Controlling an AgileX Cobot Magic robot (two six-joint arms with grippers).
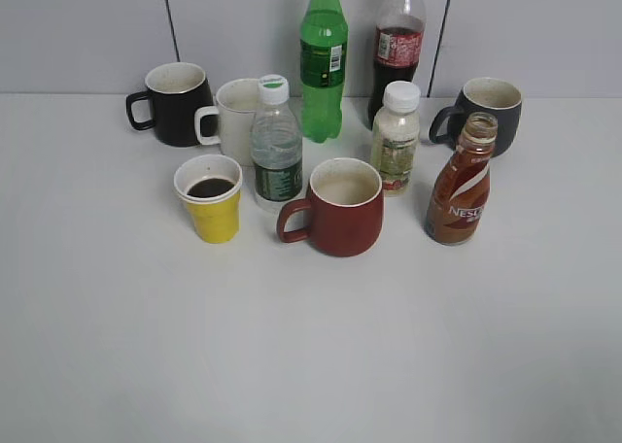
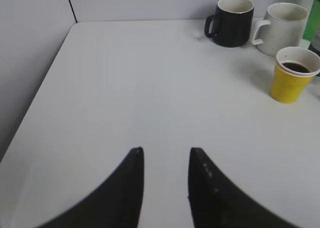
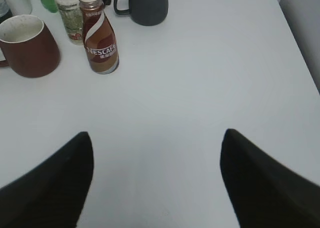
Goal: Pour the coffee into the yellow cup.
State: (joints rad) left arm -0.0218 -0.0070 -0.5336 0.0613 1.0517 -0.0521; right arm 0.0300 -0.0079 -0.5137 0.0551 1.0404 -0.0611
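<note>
place: lab-style test bench, not a home kitchen | evidence: bare white worktop (image 1: 311,365) against plain grey panelled wall (image 1: 87,25) with dark seams | staged row of drink bottles and mugs, e.g. green bottle (image 1: 323,59), black mug (image 1: 175,103), set out like props

**Bystanders on the tabletop**

On the white tabletop (image 1: 311,365): a black mug (image 1: 175,103), a white mug (image 1: 231,118), a water bottle (image 1: 276,156), a green bottle (image 1: 323,64), a cola bottle (image 1: 397,45), a white-capped bottle (image 1: 397,137), a dark grey mug (image 1: 486,113), and a red mug (image 1: 340,208) in front.
</note>
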